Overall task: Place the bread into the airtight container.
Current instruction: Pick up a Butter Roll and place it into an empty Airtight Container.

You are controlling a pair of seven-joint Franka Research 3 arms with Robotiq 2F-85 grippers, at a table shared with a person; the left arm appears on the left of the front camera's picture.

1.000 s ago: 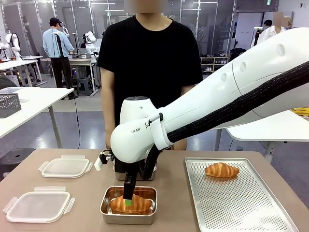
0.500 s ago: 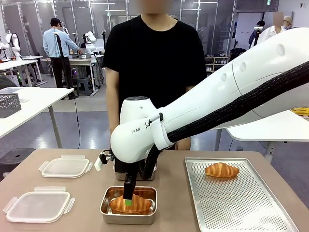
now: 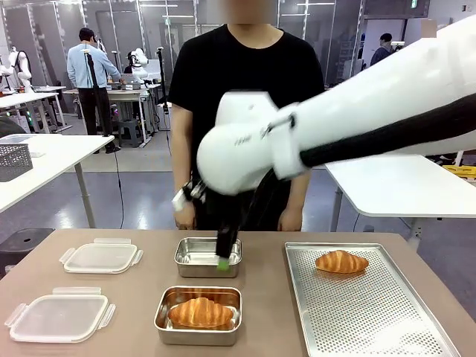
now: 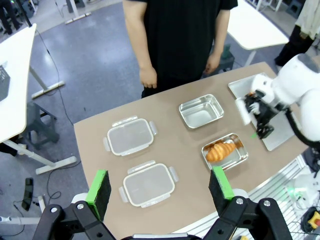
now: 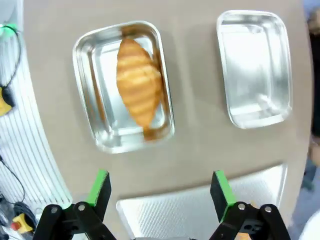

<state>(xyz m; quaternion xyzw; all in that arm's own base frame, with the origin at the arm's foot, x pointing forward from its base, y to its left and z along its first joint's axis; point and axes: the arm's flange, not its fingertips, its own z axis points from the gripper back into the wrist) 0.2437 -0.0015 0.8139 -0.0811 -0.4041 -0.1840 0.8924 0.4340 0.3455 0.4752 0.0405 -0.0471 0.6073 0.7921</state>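
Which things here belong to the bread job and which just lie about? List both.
Job: croissant in the near steel container; second croissant on the tray; empty far container; open right claw.
Lying about: near clear lid; far clear lid; grey basket on the side table.

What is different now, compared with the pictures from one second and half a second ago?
The right gripper has risen out of the near container and moved toward the tray, with its jaws open and nothing in them. The croissant lies in the near container as before. The empty far container, the tray, its second croissant and the two lids have not moved.
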